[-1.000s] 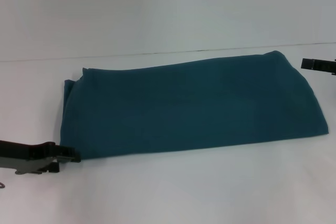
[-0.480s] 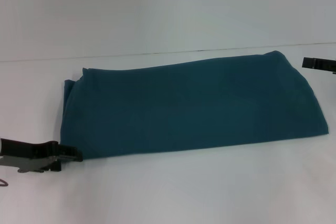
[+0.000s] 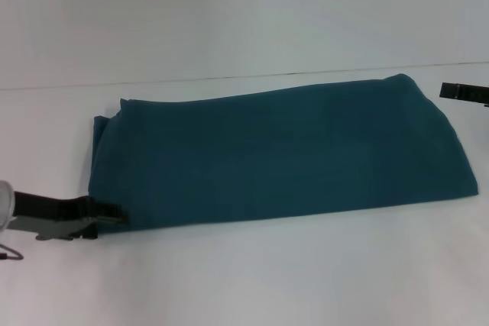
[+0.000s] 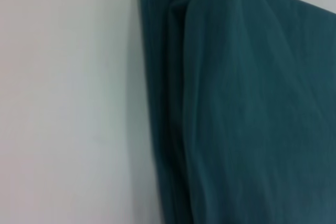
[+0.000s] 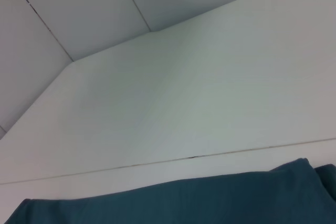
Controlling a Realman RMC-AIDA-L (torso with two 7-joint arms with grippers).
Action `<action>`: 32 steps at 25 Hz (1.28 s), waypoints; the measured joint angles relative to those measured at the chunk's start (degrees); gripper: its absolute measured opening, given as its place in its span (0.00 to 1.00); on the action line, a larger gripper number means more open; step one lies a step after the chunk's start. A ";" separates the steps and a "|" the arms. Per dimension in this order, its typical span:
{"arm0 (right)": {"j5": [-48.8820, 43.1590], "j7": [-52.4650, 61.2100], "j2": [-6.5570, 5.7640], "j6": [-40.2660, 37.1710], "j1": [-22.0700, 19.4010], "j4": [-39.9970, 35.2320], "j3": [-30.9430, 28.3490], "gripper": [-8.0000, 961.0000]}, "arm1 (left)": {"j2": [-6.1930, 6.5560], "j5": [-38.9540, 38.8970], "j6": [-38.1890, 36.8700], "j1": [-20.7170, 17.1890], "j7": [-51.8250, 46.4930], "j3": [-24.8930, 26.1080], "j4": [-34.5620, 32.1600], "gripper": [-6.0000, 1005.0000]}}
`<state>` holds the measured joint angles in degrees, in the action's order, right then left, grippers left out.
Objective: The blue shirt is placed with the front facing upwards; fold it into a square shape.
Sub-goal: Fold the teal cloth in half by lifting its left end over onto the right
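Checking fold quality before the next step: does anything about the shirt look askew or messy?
Slightly. The blue shirt lies as a long band, and at its left end, by the left gripper, layered edges sit uneven. The right gripper is off the far right corner.

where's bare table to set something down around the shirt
Widest free patch: the white table in front of the blue shirt. A narrower strip runs behind it, up to the wall. Crowded: the near left corner, where the left gripper sits, and the right gripper by the far right end.

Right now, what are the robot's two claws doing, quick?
Left gripper: at the folded teal-blue cotton shirt's near-left corner; open, not gripping.
Right gripper: beside the shirt's far-right end; holding nothing, open or closed cannot be told.
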<state>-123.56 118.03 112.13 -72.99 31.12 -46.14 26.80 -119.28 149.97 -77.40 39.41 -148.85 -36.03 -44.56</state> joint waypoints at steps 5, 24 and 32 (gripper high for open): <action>0.00 0.00 0.00 0.03 0.00 0.00 0.00 0.76 | 0.01 -0.17 0.82 1.23 0.37 0.00 0.94 0.68; -0.01 -0.09 0.00 0.66 0.03 0.00 0.00 0.76 | -0.25 -0.70 1.16 1.23 1.87 0.00 0.38 0.67; -0.01 -0.09 0.00 0.67 0.23 0.00 -0.02 0.76 | 0.00 2.51 -1.29 1.05 0.91 0.00 -0.14 0.67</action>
<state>-123.57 117.94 112.13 -72.32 31.34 -46.14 26.79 -119.28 152.48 -78.70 40.46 -147.94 -36.03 -44.69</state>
